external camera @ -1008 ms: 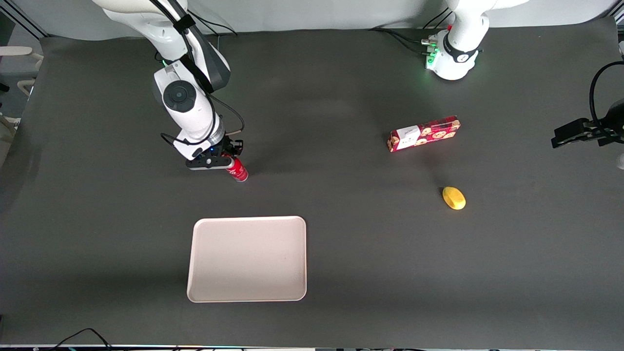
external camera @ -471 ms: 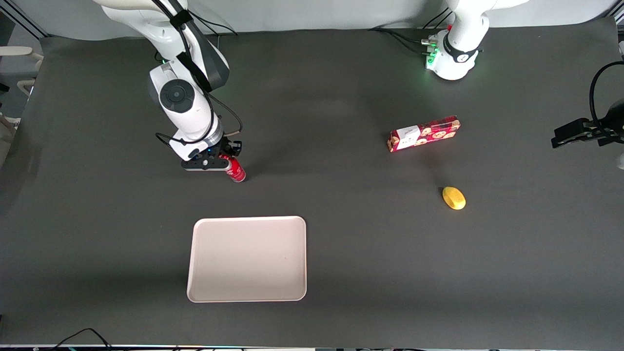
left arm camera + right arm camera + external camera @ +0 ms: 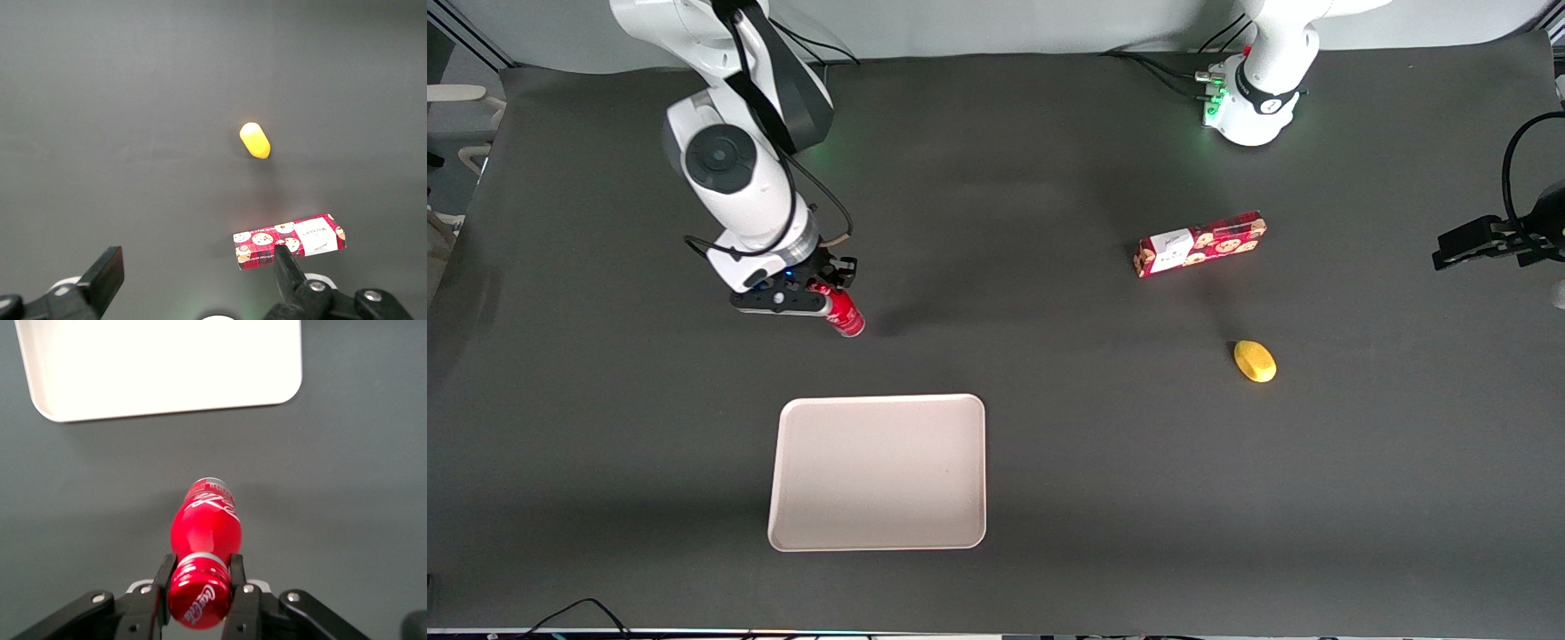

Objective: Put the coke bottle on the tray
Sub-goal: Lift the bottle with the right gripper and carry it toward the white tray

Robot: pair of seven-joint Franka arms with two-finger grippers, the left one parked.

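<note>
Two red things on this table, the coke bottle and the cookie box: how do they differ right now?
The coke bottle is gripped at its cap by the gripper, farther from the front camera than the tray; the cookie box lies untouched on the table toward the parked arm's end. The bottle is round and plain red with white lettering; the box is long, flat-sided, with cookie pictures and a white label. Both are red.

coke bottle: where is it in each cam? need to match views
Front view: the coke bottle hangs in the gripper, farther from the camera than the tray, toward the working arm's end of the table.
Right wrist view: the coke bottle is clamped at its cap between the jaws of the gripper, short of the tray.
Left wrist view: not in it.
Shared landmark: the tray, in the front and right wrist views.
</note>
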